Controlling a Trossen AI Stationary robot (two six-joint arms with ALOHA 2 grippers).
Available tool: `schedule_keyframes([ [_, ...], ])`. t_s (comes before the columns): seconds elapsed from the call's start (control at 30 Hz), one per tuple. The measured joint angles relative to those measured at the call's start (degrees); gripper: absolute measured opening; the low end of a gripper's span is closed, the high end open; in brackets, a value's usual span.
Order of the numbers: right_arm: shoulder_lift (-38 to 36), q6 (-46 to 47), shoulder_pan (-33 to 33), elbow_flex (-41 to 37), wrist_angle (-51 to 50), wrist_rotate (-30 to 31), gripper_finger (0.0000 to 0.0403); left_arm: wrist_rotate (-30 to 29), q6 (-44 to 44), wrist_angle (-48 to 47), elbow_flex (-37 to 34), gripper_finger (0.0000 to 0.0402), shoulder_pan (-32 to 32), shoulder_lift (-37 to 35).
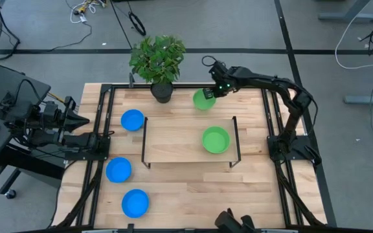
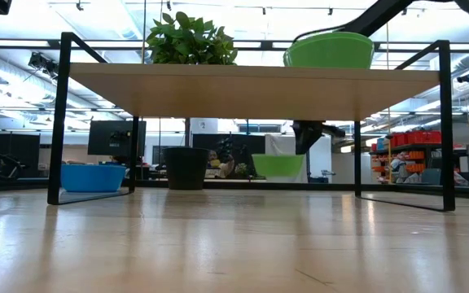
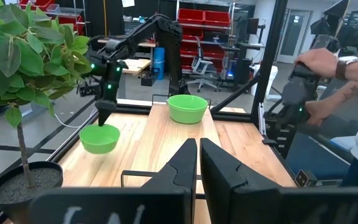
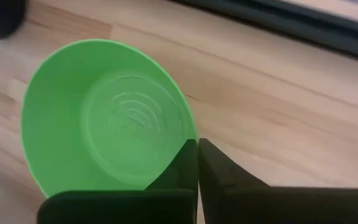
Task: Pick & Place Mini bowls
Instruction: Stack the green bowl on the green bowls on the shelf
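Observation:
My right gripper [image 1: 211, 95] is at the table's far side, next to the plant, shut on a green mini bowl [image 1: 203, 100] that hangs just above the tabletop [image 2: 278, 165]. A second green mini bowl [image 1: 215, 140] sits on the raised wooden shelf [image 1: 173, 145]. Three blue mini bowls rest on the table's left half: one [image 1: 132, 120] by the shelf's far left corner, one [image 1: 118, 169] farther forward and one [image 1: 135, 202] near the front. My left gripper [image 3: 198, 155] is shut and holds nothing, drawn back beyond the table's left edge. My right gripper grips the green bowl by its rim [image 4: 190, 138], on the side toward the table's right. One finger [image 4: 182, 163] is inside the bowl and the other outside. The fingers slant steeply down from above. The bowl is lifted clear of the table, mouth up and about level.
A leafy plant in a dark pot [image 1: 158, 61] stands at the table's far edge, just left of the held bowl. The black-framed shelf stands mid-table. In the left wrist view a person's hands [image 3: 319, 62] grip a handle beyond the table's right side.

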Motion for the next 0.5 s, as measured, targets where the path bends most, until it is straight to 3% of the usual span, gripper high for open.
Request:
schedule_keyframes([
  [0.5,-13.3,0.0,-0.2,0.0,-2.7,0.0,0.0000,0.0,0.0,0.0,0.0,0.0023,0.0,0.0],
])
